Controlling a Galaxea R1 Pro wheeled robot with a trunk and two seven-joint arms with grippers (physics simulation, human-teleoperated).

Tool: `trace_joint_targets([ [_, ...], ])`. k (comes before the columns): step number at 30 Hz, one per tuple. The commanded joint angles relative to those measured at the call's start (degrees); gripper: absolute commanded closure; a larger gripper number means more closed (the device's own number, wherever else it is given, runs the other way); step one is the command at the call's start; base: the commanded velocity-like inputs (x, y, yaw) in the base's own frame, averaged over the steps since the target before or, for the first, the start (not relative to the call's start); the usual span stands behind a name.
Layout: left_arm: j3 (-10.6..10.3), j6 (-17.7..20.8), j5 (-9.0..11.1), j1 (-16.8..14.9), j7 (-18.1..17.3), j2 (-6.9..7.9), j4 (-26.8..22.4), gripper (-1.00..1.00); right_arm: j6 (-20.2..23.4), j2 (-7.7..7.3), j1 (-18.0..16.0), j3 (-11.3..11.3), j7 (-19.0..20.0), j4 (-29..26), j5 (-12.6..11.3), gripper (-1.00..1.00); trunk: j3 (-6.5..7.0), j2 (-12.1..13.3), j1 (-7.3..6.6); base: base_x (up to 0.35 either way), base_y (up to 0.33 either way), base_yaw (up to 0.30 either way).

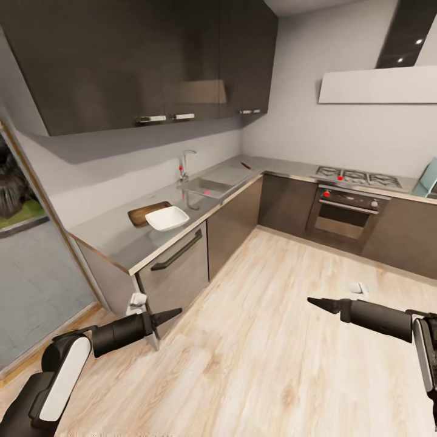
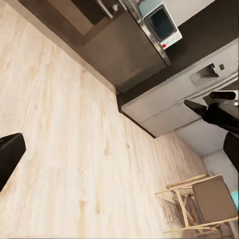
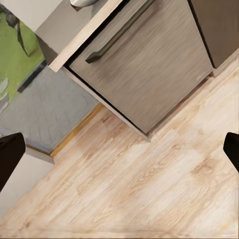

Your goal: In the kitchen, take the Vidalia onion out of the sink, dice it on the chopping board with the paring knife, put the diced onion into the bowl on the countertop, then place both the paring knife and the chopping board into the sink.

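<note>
Both grippers, left (image 1: 173,314) and right (image 1: 315,301), hang empty with jaws open. Midway along the left counter (image 1: 121,240), the sink (image 1: 206,187); its onion, likely slippery, needs a mid-body grasp.

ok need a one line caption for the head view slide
Robot faces an L-shaped countertop holding a white bowl overlapping the chopping board, the sink beyond, both arms raised over the wood floor.

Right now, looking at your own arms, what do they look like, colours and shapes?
Both arms end in matte black cylindrical forearms tapering to slim, pointed black grippers: the left gripper and the right gripper. Further back, the left arm carries a glossy white rounded panel over black joints, and the right arm shows a white-edged black housing. No cables or markings are visible.
</note>
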Motion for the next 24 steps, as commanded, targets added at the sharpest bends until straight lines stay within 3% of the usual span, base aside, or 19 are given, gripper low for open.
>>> trace_joint_targets([
  [1, 0.02, 0.3, 0.07, -0.07, 0.7, -0.11, -0.05, -1.0, 0.36, 0.01, -0.05, 0.78, 0.51, -0.03, 0.7, -1.0, -0.13, -0.13, 0.03, 0.0, -0.341, 0.258],
  [6, 0.0, 0.31, 0.27, -0.07, 1.89, -0.23, -0.09, -1.0, 0.37, 0.06, -0.07, 3.12, -1.08, -0.01, 0.86, -1.0, -0.2, -0.13, 0.03, 0.0, -0.343, 0.257],
  [15, -0.01, 0.31, 0.34, -0.07, 2.14, -0.51, -0.06, -1.0, 0.38, 0.07, -0.04, 4.51, -2.9, -0.09, 0.78, -1.0, -0.25, -0.13, 0.03, 0.0, -0.343, 0.251],
  [21, -0.01, 0.31, 0.28, -0.07, 2.16, -0.66, -0.01, -1.0, 0.62, 0.12, -0.05, 9.26, -4.85, -0.09, 2.31, -1.0, -0.25, -0.13, 0.03, 0.0, -0.343, 0.084],
  [24, -0.01, 0.31, 0.23, -0.07, 2.16, -0.86, -0.01, -1.0, 0.58, 0.13, -0.04, 9.84, -6.03, -0.09, 2.63, -1.0, -0.25, -0.13, 0.03, 0.0, -0.343, 0.107],
])
